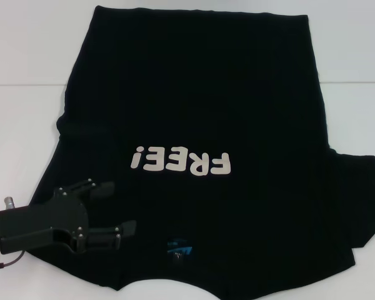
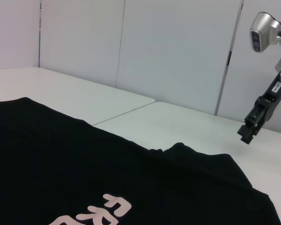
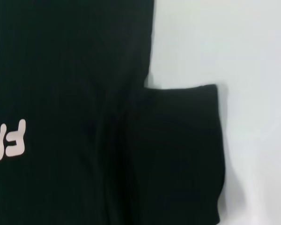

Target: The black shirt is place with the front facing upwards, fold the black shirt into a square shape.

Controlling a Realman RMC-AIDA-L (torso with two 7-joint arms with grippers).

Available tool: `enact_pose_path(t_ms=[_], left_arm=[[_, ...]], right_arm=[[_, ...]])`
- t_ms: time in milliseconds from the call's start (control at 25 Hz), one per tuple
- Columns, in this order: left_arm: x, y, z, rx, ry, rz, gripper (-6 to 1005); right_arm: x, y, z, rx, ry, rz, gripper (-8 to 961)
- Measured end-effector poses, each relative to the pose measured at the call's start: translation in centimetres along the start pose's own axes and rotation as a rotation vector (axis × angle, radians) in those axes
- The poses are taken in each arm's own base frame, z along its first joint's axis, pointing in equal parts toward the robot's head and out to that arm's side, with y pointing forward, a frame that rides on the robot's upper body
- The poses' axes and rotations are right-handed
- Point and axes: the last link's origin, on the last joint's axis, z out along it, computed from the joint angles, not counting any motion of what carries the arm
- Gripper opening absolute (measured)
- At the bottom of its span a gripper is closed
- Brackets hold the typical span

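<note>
Shirt: black shirt (image 1: 200, 112) flat on table (image 1: 25, 56) | left tool (image 1: 115, 209) fingers apart over it

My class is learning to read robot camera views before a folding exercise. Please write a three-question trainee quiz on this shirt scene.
1. True or false: the black shirt lies with its lettering up.
2. Which hand is over the shirt in the head view? A) left B) right
3. Fill in: the left hand's fingers are ____.

Key
1. True; cream "FREE!" lettering shows.
2. A; the left hand is over the sleeve near the collar. The right hand hangs above the white table, seen only from the left wrist.
3. Open.
</note>
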Motion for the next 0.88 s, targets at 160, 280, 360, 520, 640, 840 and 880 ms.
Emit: enact_pose_path(t_ms=[160, 280, 360, 520, 640, 840, 880], left_arm=[[0.0, 0.0, 0.1, 0.001, 0.0, -0.002, 949], [0.1, -0.1, 0.1, 0.001, 0.001, -0.001, 949], [0.1, -0.1, 0.2, 0.001, 0.001, -0.002, 949], [0.2, -0.1, 0.2, -0.001, 0.002, 0.003, 949], [0.2, -0.1, 0.2, -0.001, 0.002, 0.004, 949], [0.2, -0.1, 0.3, -0.001, 0.002, 0.004, 949], [0.2, -0.1, 0.3, -0.002, 0.001, 0.004, 949]], right_arm=[[-0.2, 0.3, 0.9, 0.009, 0.016, -0.017, 909], [-0.2, 0.5, 1.7, 0.007, 0.025, -0.021, 909], [-0.3, 0.6, 2.3, 0.01, 0.029, -0.023, 909], [-0.4, 1.0, 3.5, 0.005, 0.043, -0.026, 866], [-0.5, 1.3, 4.1, 0.013, 0.051, -0.042, 834], [-0.6, 1.5, 4.6, 0.021, 0.055, -0.053, 788], [-0.6, 1.5, 4.6, 0.022, 0.055, -0.054, 787]])
